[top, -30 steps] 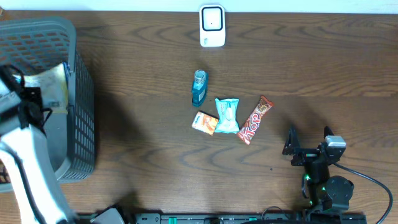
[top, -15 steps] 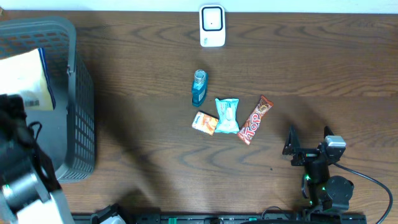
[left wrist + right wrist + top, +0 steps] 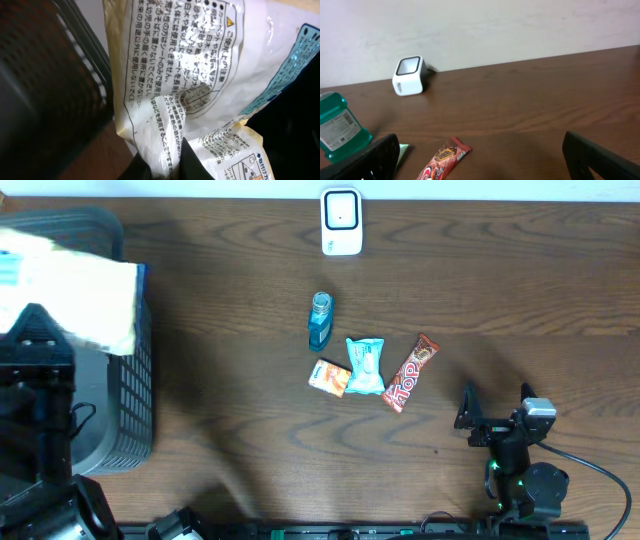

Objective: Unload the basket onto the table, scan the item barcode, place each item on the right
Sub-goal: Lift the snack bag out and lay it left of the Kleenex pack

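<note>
The left gripper (image 3: 159, 167) is clenched on a crumpled fold of the plastic bag (image 3: 170, 75), which hangs above the basket (image 3: 135, 395). The bag looks light, floppy and slippery, so a pinch at its edge suits it. The right gripper (image 3: 497, 410) sits wide open and empty, well apart from the scanner (image 3: 341, 222).

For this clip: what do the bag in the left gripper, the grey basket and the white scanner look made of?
Bag: thin glossy plastic film, judging by crinkles and glare over the print. Basket: matt grey moulded plastic, likely, with lattice walls. Scanner: smooth white hard plastic, probably, with a dark window.
</note>
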Available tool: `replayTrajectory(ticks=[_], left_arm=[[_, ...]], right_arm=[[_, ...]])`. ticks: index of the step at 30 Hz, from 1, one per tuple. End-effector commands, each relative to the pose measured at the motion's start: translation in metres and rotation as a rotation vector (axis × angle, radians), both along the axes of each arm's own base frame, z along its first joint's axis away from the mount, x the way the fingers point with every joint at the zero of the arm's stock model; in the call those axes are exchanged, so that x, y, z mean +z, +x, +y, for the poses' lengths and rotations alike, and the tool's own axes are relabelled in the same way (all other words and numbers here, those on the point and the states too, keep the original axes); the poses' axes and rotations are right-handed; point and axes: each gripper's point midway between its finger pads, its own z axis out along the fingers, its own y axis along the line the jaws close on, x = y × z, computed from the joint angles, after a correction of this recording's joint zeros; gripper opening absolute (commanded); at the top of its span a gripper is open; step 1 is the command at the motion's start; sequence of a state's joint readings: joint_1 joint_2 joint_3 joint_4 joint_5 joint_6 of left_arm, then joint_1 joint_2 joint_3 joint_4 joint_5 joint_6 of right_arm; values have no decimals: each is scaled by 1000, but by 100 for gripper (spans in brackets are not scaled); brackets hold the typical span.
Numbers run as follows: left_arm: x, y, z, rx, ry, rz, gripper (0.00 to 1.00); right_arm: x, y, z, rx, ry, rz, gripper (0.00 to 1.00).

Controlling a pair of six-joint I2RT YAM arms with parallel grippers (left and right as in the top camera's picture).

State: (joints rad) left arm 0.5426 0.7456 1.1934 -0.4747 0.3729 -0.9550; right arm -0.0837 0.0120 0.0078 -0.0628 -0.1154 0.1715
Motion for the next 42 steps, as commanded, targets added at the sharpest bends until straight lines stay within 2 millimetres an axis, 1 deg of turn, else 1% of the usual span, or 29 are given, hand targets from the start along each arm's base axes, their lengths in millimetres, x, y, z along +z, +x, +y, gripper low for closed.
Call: replayTrajectory(ticks=[1,5,7,10,12,18,20,24,27,31,33,39,42], left_arm=[[8,4,-36,-194,80,-16,7],[7,7,-69,-349,194,-13,7],[3,7,-83,-408,235,-1,7],[-9,6,-103,-497,279,37,7],[-22,6,-108,-514,286,87,7],[-78,7,-109,-519,322,331,7],[-91,9,-116,-560,343,386,7],[-115,18,-137,-678,384,469,7],[-140,25,-148,-738,403,563,7],[-184,33,-144,-712,434,768,7],[-206,38,-144,-715,437,849,7],[-261,46,-152,-763,410,1009,7],[-287,50,-156,-770,392,1049,7]], right_arm=[[-1,0,1,3,-8,0,99],[-1,0,1,3,-8,0,99],[-1,0,1,3,-8,0,99],[-1,0,1,3,-8,0,99],[-1,0,1,3,-8,0,99],[-1,0,1,3,-8,0,99],[-1,0,1,3,-8,0,99],[-1,0,1,3,-8,0,99],[-1,0,1,3,-8,0,99],[-1,0,1,3,-8,0,99],[-1,0,1,3,-8,0,99],[-1,0,1,3,-8,0,99],[-1,0,1,3,-8,0,99]])
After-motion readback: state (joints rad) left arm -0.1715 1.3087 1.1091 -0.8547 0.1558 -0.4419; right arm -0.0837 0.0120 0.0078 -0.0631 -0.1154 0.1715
